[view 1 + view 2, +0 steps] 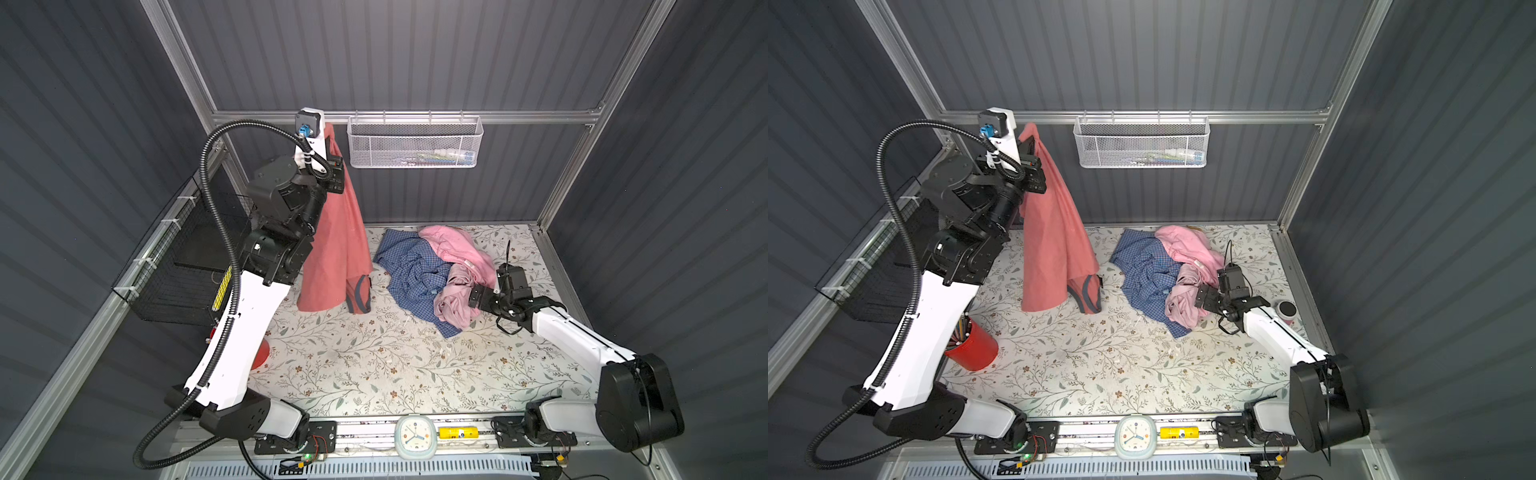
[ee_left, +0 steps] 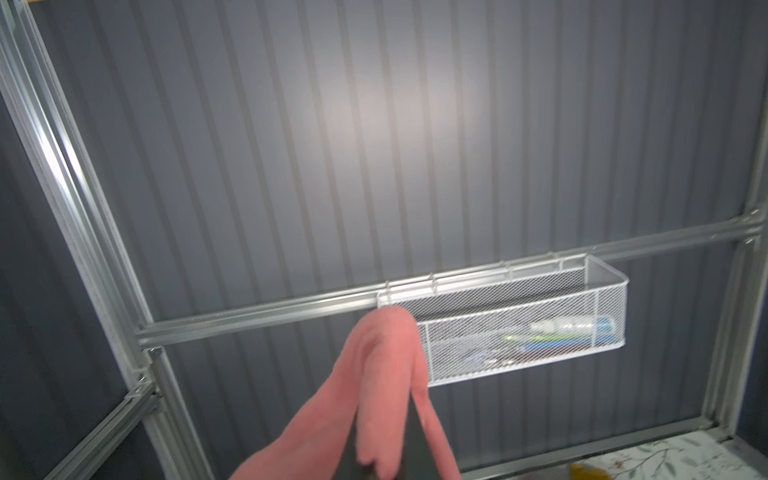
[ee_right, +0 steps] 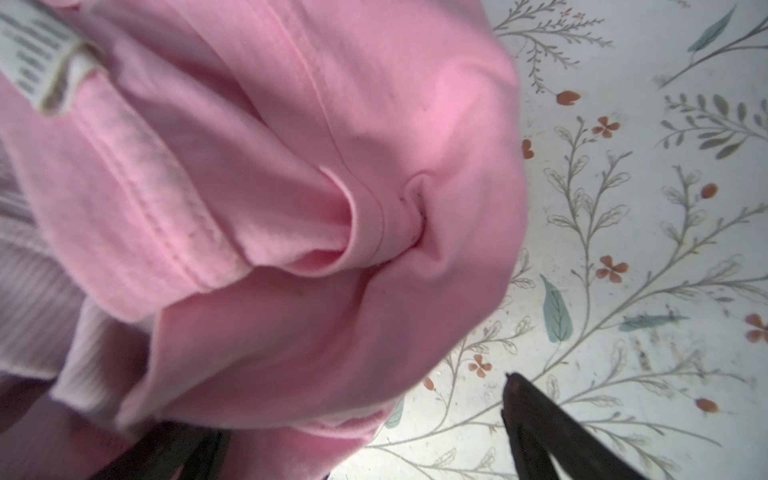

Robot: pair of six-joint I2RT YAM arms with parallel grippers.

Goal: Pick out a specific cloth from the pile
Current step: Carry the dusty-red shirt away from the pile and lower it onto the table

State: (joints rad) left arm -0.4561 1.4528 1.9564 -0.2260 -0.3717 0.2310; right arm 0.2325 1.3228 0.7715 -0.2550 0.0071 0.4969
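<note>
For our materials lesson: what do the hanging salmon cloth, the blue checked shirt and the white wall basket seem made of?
The cloth: soft matte knit, probably cotton jersey; it hangs in limp folds. The blue checked shirt: thin woven fabric, judging by its fine check and sharp crumples. The wall basket: probably white-coated metal mesh; see-through holes, stiff straight rim.
</note>
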